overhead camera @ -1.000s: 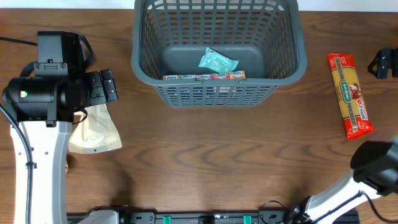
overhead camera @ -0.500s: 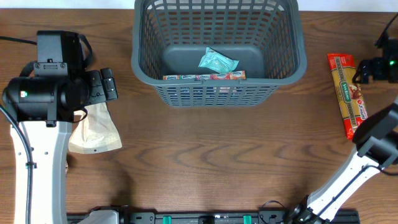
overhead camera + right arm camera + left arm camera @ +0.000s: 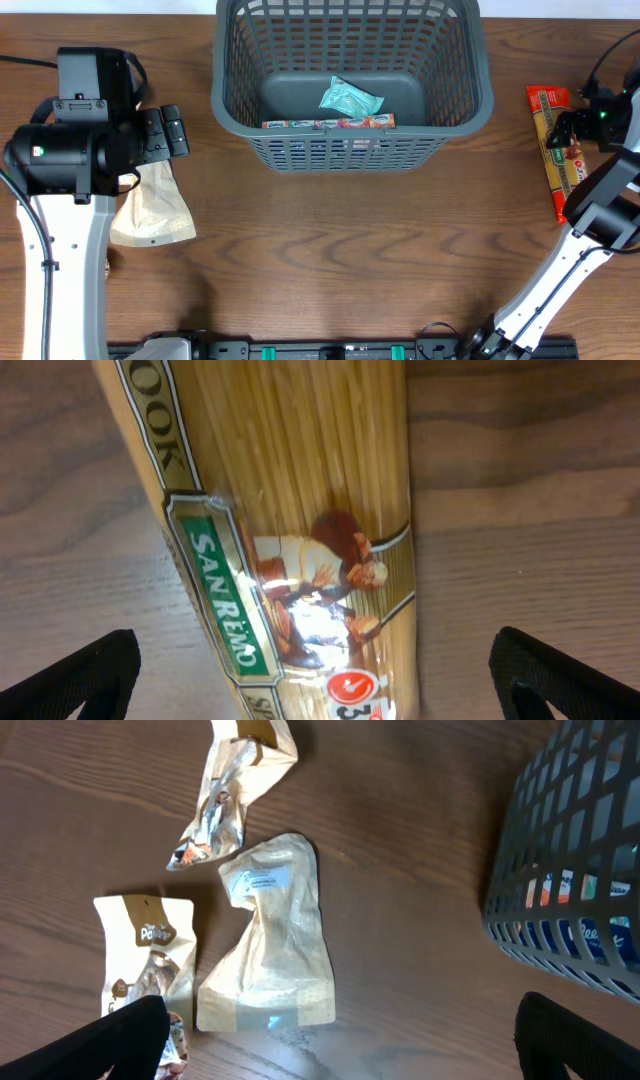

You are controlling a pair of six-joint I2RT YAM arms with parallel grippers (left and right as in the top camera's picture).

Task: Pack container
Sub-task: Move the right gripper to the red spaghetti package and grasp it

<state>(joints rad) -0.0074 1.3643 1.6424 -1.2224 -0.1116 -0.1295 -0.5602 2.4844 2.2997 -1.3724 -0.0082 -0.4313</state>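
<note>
**Right tool straddles the spaghetti, left tool waits over the pouches**

Over on the right, the right tool (image 3: pixel 315 680) is spread wide. Only its two dark fingertips poke in at the bottom corners of the wrist view, with the spaghetti pack (image 3: pixel 300 510) lying between them. Whether either tip touches the wrapper, I can't tell. The pack runs off the frame at top and bottom. It's clear, glossy film over pale straight strands, with a green "San Remo" band and a small printed figure. From overhead, the arm covers the middle of that long red-edged pack.

On the left, the left tool (image 3: pixel 340 1045) is open too, with blunt black tips at the frame's lower corners and nothing between them. Below lie three pouches: a plain kraft pouch (image 3: pixel 265 945), matte and pinched at the waist; a printed brown pouch (image 3: pixel 145 960), its lower edge cut off by a fingertip; and a crumpled pouch (image 3: pixel 230 790), twisted and clipped by the top edge. Overhead, the arm hides all but the plain one.

The container (image 3: pixel 340 152) sits at the far centre of the wood-grain table (image 3: pixel 330 260), well apart from both tools. It's dark grey plastic with lattice walls and a rolled rim. On its solid floor lie a crinkled teal packet (image 3: pixel 350 98) and a long flat pack (image 3: pixel 328 123) against the near wall, its print too small to read.
</note>
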